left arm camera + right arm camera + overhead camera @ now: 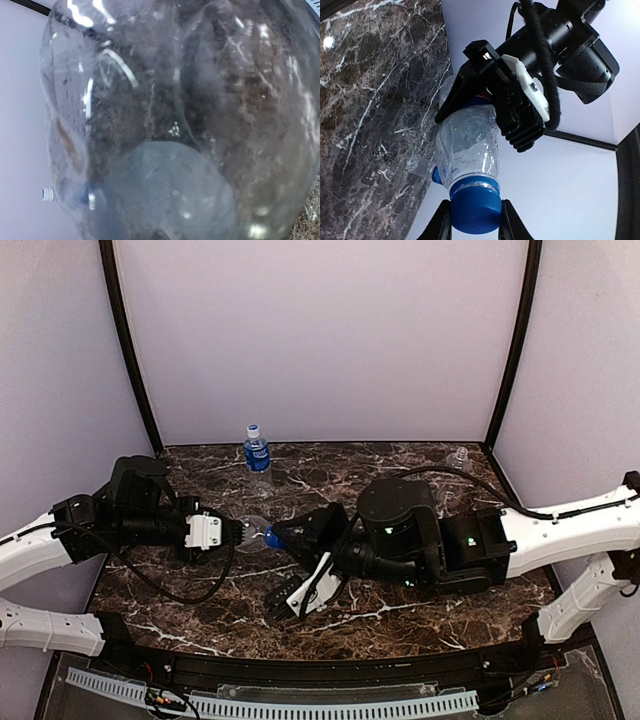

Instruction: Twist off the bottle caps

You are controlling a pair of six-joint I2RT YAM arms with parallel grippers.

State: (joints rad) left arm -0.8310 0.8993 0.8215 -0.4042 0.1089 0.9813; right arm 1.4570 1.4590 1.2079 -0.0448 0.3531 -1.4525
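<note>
Nearest, above the middle of the marble table (430,625), holds the clear bottle (467,145) by its crumpled body in the left gripper (236,532), shut firmly around it. Carries it lying flat, long axis running left to right, cap end pointing to the right. Meets it there with the right gripper (475,205), closed on the blue cap (474,214) from straight ahead, one finger on each side, in line with this axis. Calls probably for a turn of the right gripper about the axis against the left grip; may twist the soft body instead of loosening the cap. Nothing between the two claws except the bottle itself. Farther back, near the wall (320,340): an upright blue-labelled bottle (257,455) with pale cap (253,428), well apart from both grippers. In the far right corner: another small clear bottle (459,459), cap too small to tell.
</note>
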